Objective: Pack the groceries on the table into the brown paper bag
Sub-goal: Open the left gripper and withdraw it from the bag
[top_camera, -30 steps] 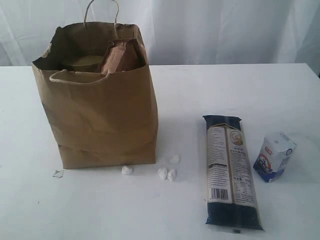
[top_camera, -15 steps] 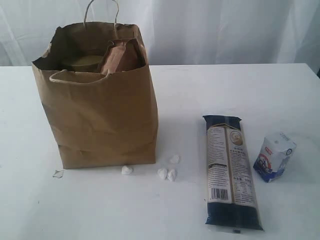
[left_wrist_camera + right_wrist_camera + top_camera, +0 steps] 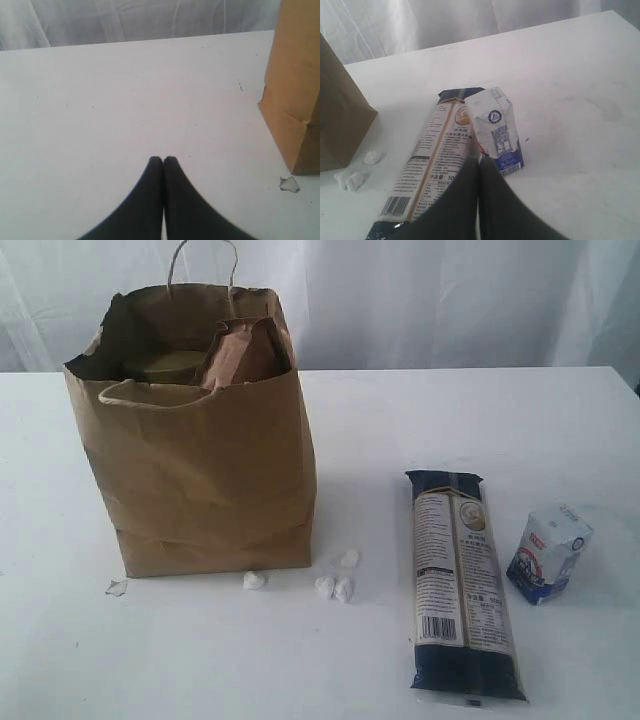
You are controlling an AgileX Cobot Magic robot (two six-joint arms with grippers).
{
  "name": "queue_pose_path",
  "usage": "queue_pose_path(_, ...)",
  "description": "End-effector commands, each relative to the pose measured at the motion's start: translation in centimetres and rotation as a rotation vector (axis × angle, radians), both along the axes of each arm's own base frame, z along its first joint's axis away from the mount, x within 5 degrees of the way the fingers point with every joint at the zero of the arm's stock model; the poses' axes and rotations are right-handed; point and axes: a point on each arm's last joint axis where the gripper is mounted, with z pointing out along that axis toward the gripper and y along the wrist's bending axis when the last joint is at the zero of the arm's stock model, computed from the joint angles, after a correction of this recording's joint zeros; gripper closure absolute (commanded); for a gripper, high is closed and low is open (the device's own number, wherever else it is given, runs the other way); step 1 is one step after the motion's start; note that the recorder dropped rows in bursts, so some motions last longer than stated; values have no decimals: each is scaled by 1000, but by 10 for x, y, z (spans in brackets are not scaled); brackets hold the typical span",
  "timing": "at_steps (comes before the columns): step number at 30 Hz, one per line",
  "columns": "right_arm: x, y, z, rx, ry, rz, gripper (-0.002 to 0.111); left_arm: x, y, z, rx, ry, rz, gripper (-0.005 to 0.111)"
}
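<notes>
Groceries (image 3: 463,585) not yet packed are waiting in front of the right hand (image 3: 479,161): a long dark-blue packet (image 3: 437,165) and a small white-blue carton (image 3: 496,131). That hand is pointing forward across the desk (image 3: 450,420), nearly level, clenched, its tips pressing together with nothing between them. The carton is lying just beyond those tips, almost straight ahead, so it is looking like the easiest first pick.

The packet is lying flat just beside the carton, on the side toward the bag (image 3: 200,480). Its long axis is running away from the hand and slanting a little toward the bag, so a grip would probably be going across its narrow width.

The left hand (image 3: 163,159) is also clenched and empty. It is facing bare desk, with only the bag's lower corner ahead and off toward the other arm, so the right arm is clearly the nearer one.

The bag is standing upright, well apart from the packet. A brown-red pouch (image 3: 245,350) and a round yellowish top (image 3: 172,363) are showing inside it; what that top belongs to I cannot tell. White crumbs (image 3: 335,587) are lying between bag and packet. The desk is looking flat, matte and roomy.
</notes>
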Motion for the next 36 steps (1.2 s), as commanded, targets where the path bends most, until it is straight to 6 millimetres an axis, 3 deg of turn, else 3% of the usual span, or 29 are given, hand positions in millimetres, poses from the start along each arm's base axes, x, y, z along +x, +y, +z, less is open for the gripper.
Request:
queue_pose_path(1, 0, 0, -1, -14, -8, 6, 108, 1, -1, 8, 32, -104, -27, 107)
queue_pose_path(5, 0, 0, -1, -14, -8, 6, 108, 0, -1, 7, -58, -89, -9, 107)
queue_pose_path(10, 0, 0, -1, -14, -8, 6, 108, -7, -11, -14, -188, 147, -69, 107)
queue_pose_path(13, 0, 0, -1, -14, -8, 6, 108, -8, -13, -17, -196, 194, -83, 107)
queue_pose_path(23, 0, 0, -1, -14, -8, 6, 108, -10, -13, -16, -180, 175, -93, 107)
queue_pose_path(26, 0, -3, -2, -242, -23, 28, 108, -16, -13, -11, -174, 85, -108, 107)
queue_pose_path(30, 0, -4, -2, -275, -32, 28, 108, -22, -13, -4, -168, -24, -115, 107)
queue_pose_path(32, 2, -4, 6, -354, -132, 39, 108, -23, -13, -2, -166, -49, -117, 107)
queue_pose_path(35, -2, 5, 47, -58, -558, 59, 108, -23, -13, -2, -166, -48, -117, 107)
queue_pose_path(36, -11, 7, 67, -48, -801, 76, 108, -23, -13, -2, -166, -48, -117, 107)
